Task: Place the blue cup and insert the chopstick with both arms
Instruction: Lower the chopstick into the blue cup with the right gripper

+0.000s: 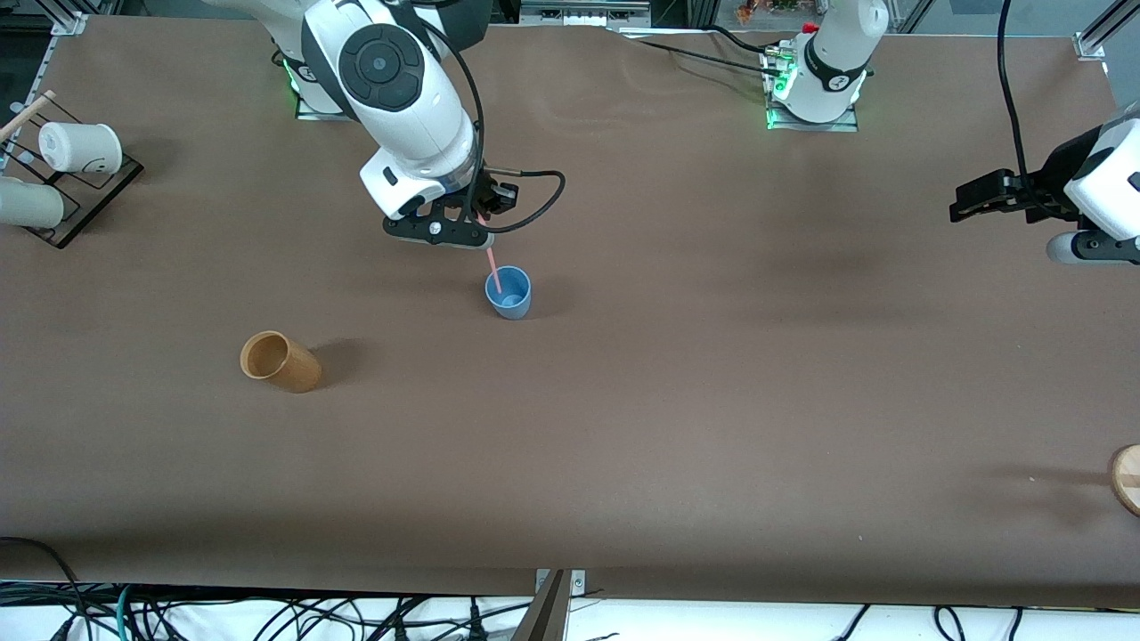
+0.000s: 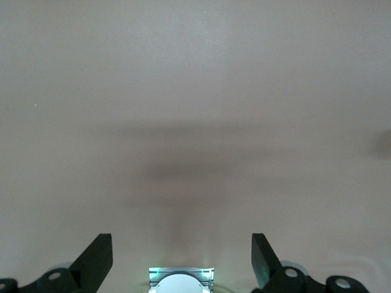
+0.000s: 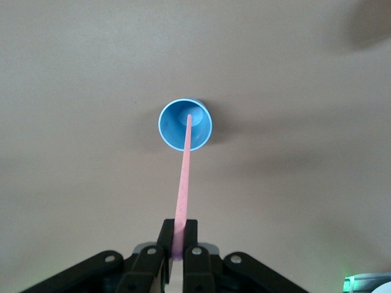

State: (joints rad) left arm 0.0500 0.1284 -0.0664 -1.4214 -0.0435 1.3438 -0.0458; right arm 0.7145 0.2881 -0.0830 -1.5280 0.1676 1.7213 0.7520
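The blue cup (image 1: 508,293) stands upright on the brown table, near the middle. My right gripper (image 1: 475,216) hangs over the table just above the cup and is shut on the upper end of the pink chopstick (image 1: 492,265). The stick slants down and its lower end is inside the cup's mouth. The right wrist view shows the fingers (image 3: 166,235) clamped on the chopstick (image 3: 182,183), which runs down into the blue cup (image 3: 186,124). My left gripper (image 1: 960,206) waits open and empty over bare table at the left arm's end; its fingers (image 2: 98,256) stand wide apart.
A tan cup (image 1: 278,361) stands upright nearer the front camera, toward the right arm's end. A black rack (image 1: 85,200) with white cups (image 1: 80,147) stands at that end's edge. A round wooden object (image 1: 1127,478) shows at the left arm's end.
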